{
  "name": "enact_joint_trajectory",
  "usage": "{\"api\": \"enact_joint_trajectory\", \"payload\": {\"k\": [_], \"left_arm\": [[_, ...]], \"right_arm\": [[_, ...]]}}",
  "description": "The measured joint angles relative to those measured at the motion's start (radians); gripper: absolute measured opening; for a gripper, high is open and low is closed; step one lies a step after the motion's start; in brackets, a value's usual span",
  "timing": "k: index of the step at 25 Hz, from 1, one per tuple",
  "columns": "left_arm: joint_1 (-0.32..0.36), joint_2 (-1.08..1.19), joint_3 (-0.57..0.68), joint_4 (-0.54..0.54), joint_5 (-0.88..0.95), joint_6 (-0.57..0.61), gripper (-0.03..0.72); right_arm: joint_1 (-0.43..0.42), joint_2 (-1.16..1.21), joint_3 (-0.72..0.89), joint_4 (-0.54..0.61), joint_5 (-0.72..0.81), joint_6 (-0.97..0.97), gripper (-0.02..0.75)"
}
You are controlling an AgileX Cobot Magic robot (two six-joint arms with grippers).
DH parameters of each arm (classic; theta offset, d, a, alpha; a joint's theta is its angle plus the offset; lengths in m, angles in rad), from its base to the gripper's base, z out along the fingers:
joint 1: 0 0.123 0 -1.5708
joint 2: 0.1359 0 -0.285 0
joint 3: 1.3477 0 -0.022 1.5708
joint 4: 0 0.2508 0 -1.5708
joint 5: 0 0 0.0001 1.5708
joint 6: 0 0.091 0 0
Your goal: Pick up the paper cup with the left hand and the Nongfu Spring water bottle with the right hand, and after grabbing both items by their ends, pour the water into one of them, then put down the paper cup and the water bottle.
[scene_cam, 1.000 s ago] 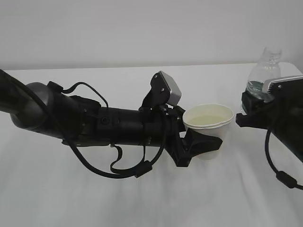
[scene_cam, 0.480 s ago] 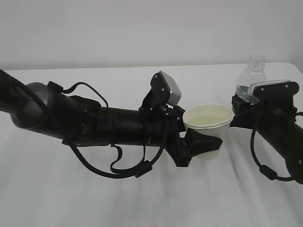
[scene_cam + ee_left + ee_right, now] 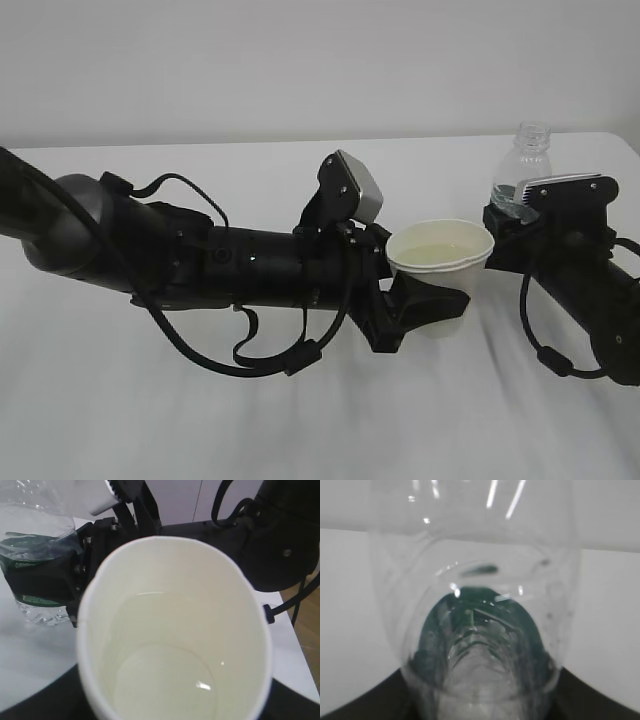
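Centre-right on the white table, my left hand has its jaws clamped round the lower body of the paper cup, holding it upright. The left wrist view looks at a slant into the cup: water sits in the bottom, well below the rolled rim. So the pour looks done, as far as I can judge.

Right of the cup, my right hand grips the Nongfu Spring water bottle round its dark green label band. Bottle stands upright, capless neck on top, just beside the cup but apart from it. Upper part shows clear and looks empty; right wrist view shows only the clear body against the table, liquid level hard to tell.

Both picks done, pour apparently done. Left to do: set cup and bottle down and let go. Cannot tell whether either base touches the table yet; both grips are on.
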Motion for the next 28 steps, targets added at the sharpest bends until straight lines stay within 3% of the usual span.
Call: {"api": "enact_joint_trajectory", "payload": {"k": [28], "left_arm": [[0.0,0.0,0.0,0.0,0.0,0.0,0.428]], "right_arm": [[0.0,0.038,-0.041,-0.016,0.0,0.03,0.368]]}}
